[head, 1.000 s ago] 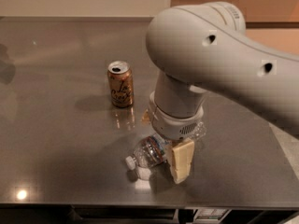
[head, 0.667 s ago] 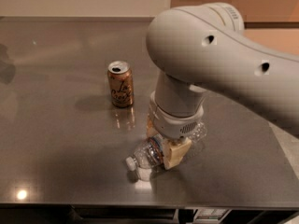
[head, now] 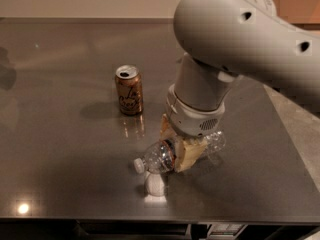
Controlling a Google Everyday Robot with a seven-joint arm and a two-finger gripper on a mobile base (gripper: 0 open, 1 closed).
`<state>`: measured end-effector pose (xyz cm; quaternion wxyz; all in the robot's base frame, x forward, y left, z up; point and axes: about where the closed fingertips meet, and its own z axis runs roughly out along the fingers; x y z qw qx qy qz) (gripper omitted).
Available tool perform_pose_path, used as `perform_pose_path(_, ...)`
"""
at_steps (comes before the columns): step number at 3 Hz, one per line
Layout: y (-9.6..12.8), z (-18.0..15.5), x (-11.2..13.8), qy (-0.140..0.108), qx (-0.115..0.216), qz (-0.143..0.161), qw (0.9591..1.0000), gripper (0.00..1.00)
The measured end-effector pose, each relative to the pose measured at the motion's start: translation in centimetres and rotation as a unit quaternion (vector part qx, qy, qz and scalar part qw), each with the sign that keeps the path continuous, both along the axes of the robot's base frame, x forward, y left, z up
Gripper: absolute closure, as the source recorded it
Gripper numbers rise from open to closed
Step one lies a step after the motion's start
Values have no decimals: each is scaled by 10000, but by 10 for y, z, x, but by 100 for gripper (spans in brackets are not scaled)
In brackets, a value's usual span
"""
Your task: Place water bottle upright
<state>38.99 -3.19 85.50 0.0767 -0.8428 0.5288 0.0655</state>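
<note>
A bulky pale grey robot arm (head: 235,34) reaches in from the upper right and bends downward. Its thick cylindrical wrist (head: 197,101) points almost straight down, tilted slightly left. Below it, in the lower middle of the view, the gripper (head: 179,155) hangs low, its tan fingers (head: 192,151) pointing downward. The fingers are closed around the middle of the water bottle (head: 157,157), which lies on its side between them, cap end to the left.
</note>
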Motion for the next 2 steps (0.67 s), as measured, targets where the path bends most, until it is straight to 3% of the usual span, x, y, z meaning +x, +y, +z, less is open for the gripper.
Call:
perform_pose_path(1, 2, 35, 3, 208, 666, -155, 9974, 100)
perform_pose_path(2, 11, 72, 7, 433, 1419, -278, 9885, 100)
